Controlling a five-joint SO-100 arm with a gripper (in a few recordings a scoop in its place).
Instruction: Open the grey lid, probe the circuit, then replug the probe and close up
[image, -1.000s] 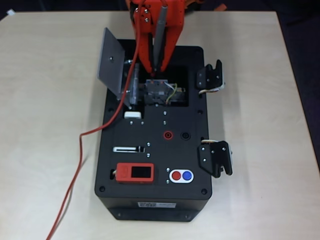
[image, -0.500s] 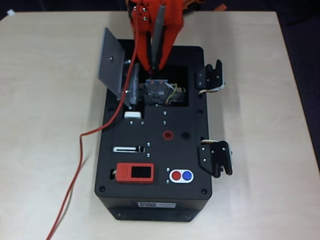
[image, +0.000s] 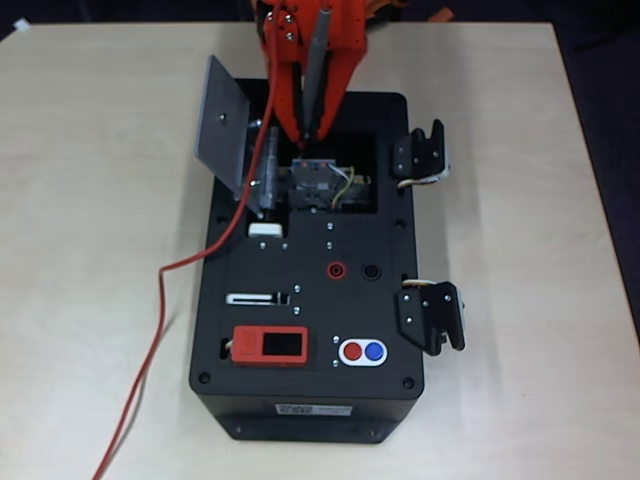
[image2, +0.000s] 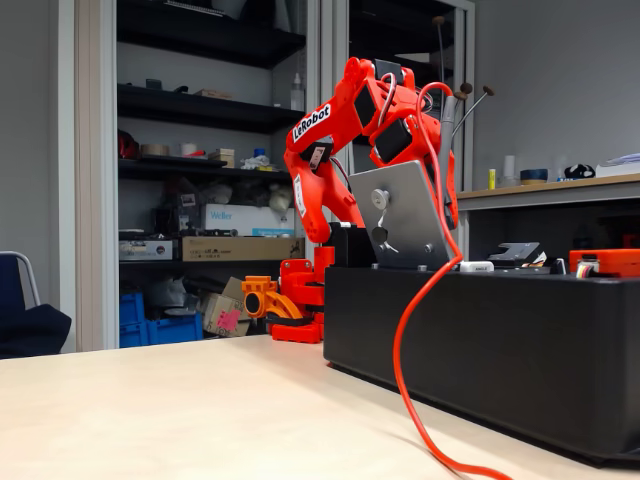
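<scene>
Grey and slim, the probe (image: 317, 70) is seen clamped in the orange claw (image: 305, 135), tip down over the open compartment (image: 325, 180) at the far end of the black box (image: 310, 320). The grey lid (image: 220, 125) is found raised on its hinge at the compartment's left in the overhead view. A red cable (image: 150, 330) is trailed from the probe across the box and onto the bench (image: 80, 250).

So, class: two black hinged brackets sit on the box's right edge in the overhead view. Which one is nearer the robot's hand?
The upper bracket, level with the open compartment where the hand holds the probe. The lower bracket sits beside the red and blue buttons.
</scene>
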